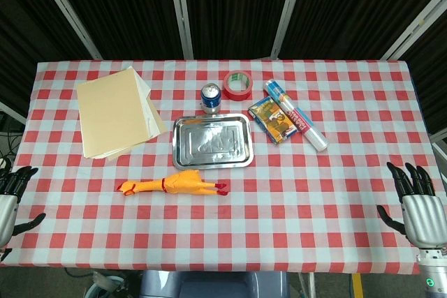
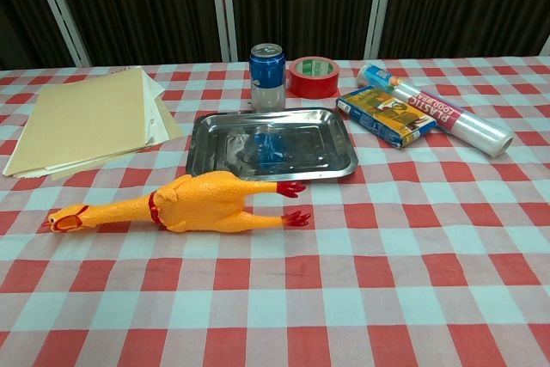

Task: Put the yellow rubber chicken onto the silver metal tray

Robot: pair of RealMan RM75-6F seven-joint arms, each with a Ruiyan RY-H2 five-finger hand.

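I see the yellow rubber chicken (image 2: 185,204) lying on its side on the table (image 1: 314,193), just in front of the silver metal tray (image 1: 212,142), head to my left, feet to my right. My left robot hand (image 1: 12,197) and right robot hand (image 1: 416,204) both hover above the table's left and right sides, fingers spread, holding nothing. A blue can (image 2: 267,76) stands behind the tray.

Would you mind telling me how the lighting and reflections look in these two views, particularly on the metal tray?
Head view: even overhead light, soft short shadows, and the silver metal tray shows patchy bright glare. Chest view: the tray mirrors the blue drink can behind it, and the yellow rubber chicken casts only a faint shadow on the checked cloth; both views look sharp.
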